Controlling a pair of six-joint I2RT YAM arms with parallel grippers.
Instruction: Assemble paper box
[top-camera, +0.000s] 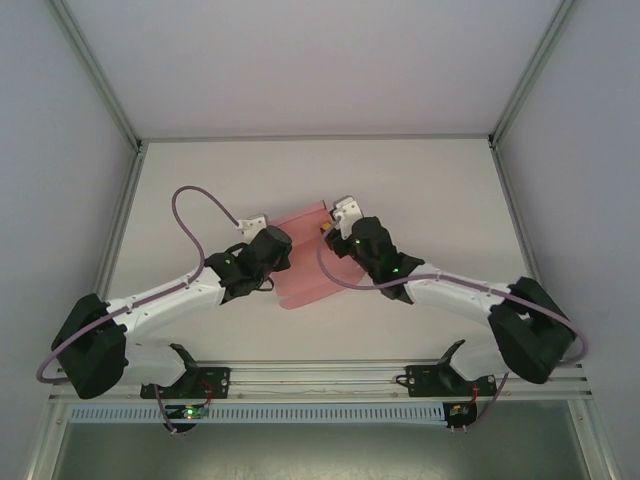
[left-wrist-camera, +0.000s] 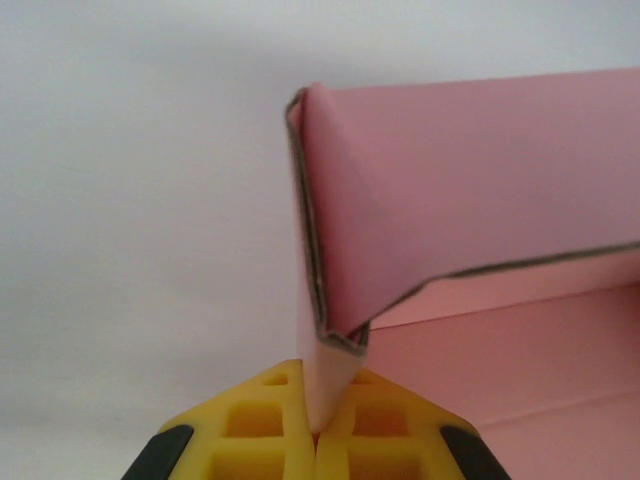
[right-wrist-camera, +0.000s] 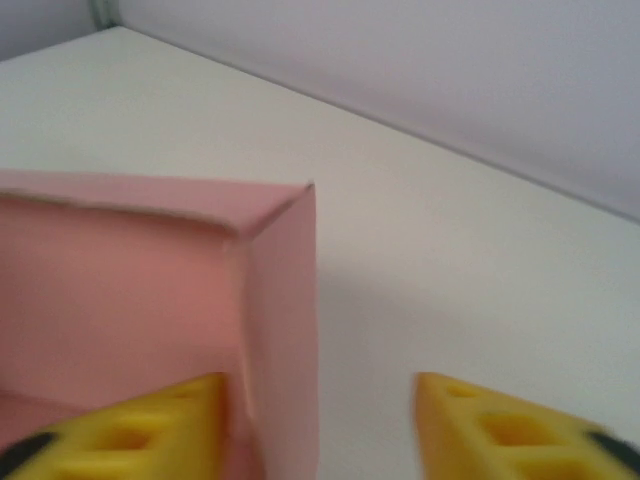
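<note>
The paper box (left-wrist-camera: 480, 190) was thin pink card, matt and smooth, with rough brownish fibre showing along its cut edges. My left gripper (left-wrist-camera: 316, 438) wore smooth yellow moulded plastic. The table (right-wrist-camera: 450, 230) under me looked white, matt and even.

White table (top-camera: 420, 190), pale grey walls (top-camera: 300, 60) on three sides (aluminium posts (top-camera: 96, 75) at the corners), soft even light
</note>
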